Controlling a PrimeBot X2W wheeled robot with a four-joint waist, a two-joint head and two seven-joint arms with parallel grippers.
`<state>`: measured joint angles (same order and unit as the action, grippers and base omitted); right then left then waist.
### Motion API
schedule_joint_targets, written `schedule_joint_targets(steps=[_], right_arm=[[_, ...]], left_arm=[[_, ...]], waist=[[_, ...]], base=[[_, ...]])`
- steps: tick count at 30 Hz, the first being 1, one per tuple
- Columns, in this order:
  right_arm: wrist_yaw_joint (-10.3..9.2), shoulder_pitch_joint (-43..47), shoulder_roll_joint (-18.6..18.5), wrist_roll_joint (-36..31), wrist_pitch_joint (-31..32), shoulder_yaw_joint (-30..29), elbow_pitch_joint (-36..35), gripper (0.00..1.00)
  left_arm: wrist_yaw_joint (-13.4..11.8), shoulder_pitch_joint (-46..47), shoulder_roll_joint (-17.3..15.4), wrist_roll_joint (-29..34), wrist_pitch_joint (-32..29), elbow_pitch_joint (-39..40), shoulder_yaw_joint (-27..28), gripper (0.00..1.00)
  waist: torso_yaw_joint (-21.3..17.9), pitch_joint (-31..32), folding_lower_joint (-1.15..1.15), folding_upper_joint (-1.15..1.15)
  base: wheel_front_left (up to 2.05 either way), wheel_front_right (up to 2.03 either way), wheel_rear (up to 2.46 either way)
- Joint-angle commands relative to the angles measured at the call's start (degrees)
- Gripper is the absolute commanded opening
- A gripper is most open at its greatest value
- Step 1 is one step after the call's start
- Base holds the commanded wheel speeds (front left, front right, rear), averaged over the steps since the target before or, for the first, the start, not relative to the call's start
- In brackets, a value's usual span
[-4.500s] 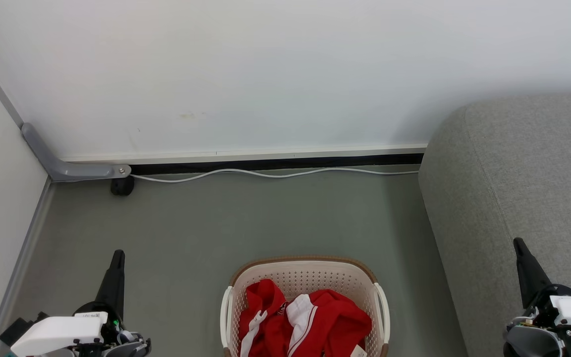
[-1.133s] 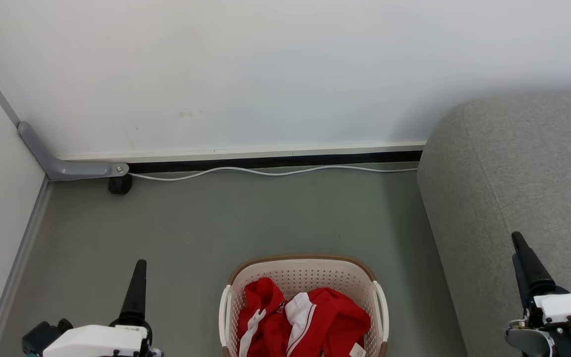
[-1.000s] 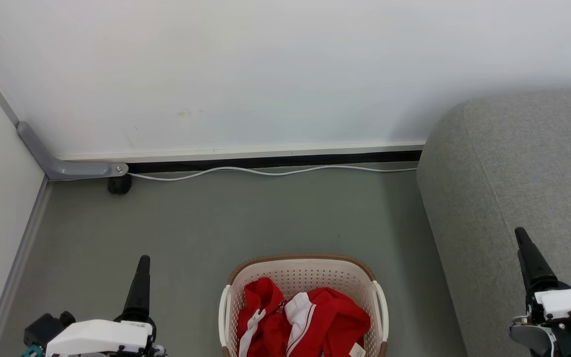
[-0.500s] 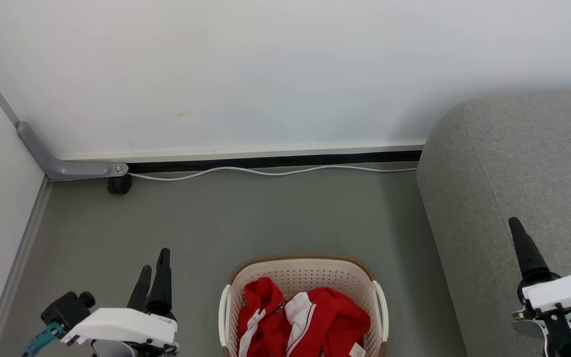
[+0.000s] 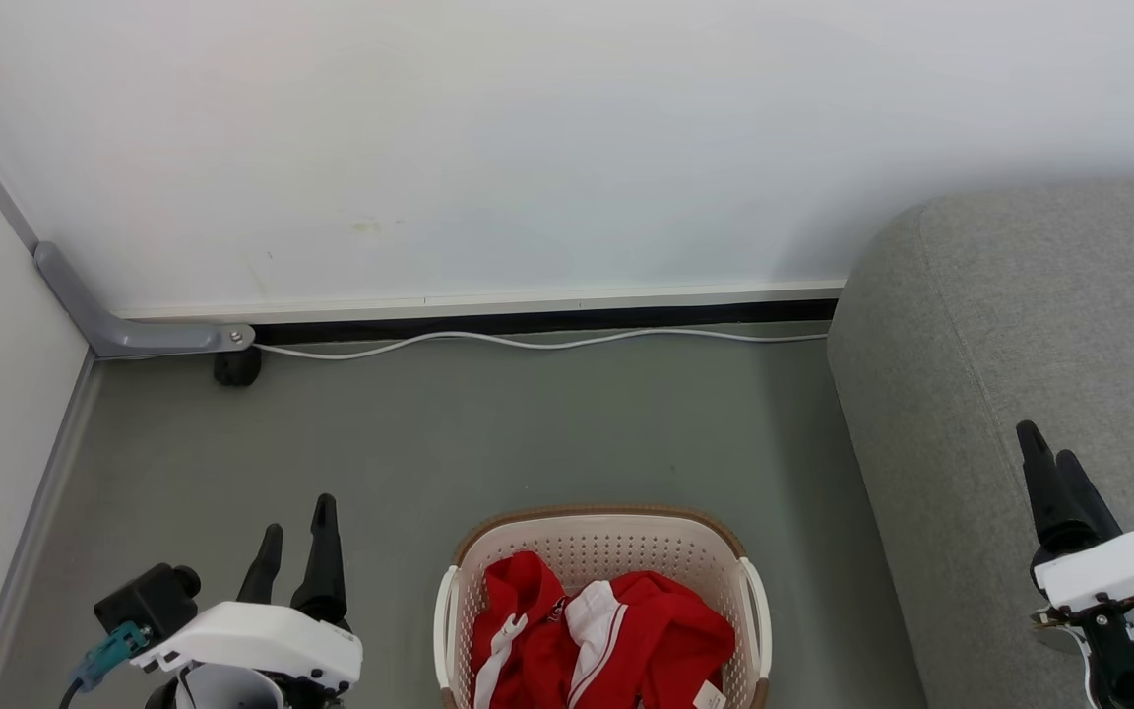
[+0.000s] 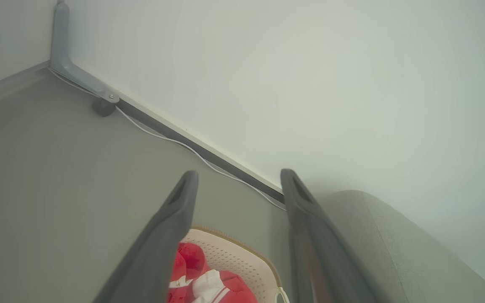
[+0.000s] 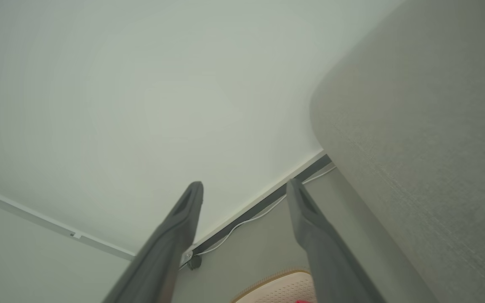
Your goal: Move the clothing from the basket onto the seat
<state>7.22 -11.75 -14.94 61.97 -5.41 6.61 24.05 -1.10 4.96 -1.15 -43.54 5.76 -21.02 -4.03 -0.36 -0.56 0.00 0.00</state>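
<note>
The basket's handles sit left and right, clothing heaped inside — left gripper and right gripper point forward, fingers spread, empty.

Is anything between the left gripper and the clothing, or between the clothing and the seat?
Nothing visible, apart from the wall of the basket. The open left gripper is beside the basket, bare floor between them, and the clothing lies uncovered from above. Bare floor separates basket and seat.

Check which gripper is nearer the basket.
Left. The left gripper hangs open over the floor just left of the basket; the right gripper is farther off, open over the seat.
</note>
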Motion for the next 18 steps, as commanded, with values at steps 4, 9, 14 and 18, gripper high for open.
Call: schedule_joint_targets(steps=[4, 9, 14, 18], right_arm=[[0.23, -3.2, -2.5, -3.2, -1.7, 1.7, -0.2, 1.00], [0.23, -3.8, -3.5, -5.4, -2.6, 2.7, 0.6, 1.00], [0.24, -4.4, -4.4, -7.5, -3.4, 3.0, 1.2, 1.00], [0.24, -4.5, -5.0, -9.4, -4.1, 3.0, 1.5, 1.00]], left_arm=[[-2.1, 3.7, -0.9, 6.0, 1.4, 0.8, 0.8, 1.00], [-3.8, 3.8, -1.0, 10.2, 2.2, 0.4, 1.1, 1.00], [-4.3, 3.9, -1.1, 13.8, 3.1, 0.5, 1.7, 1.00], [-4.7, 3.8, -1.2, 16.6, 3.7, 0.8, 2.1, 1.00]], waist=[[0.0, -0.1, 0.00, 0.00], [0.0, -0.1, 0.00, 0.00], [0.0, 0.0, 0.00, 0.00], [-0.1, 0.2, 0.00, 0.00]], base=[[0.00, 0.00, 0.00], [0.00, 0.00, 0.00], [0.00, 0.00, 0.00], [0.00, 0.00, 0.00]])
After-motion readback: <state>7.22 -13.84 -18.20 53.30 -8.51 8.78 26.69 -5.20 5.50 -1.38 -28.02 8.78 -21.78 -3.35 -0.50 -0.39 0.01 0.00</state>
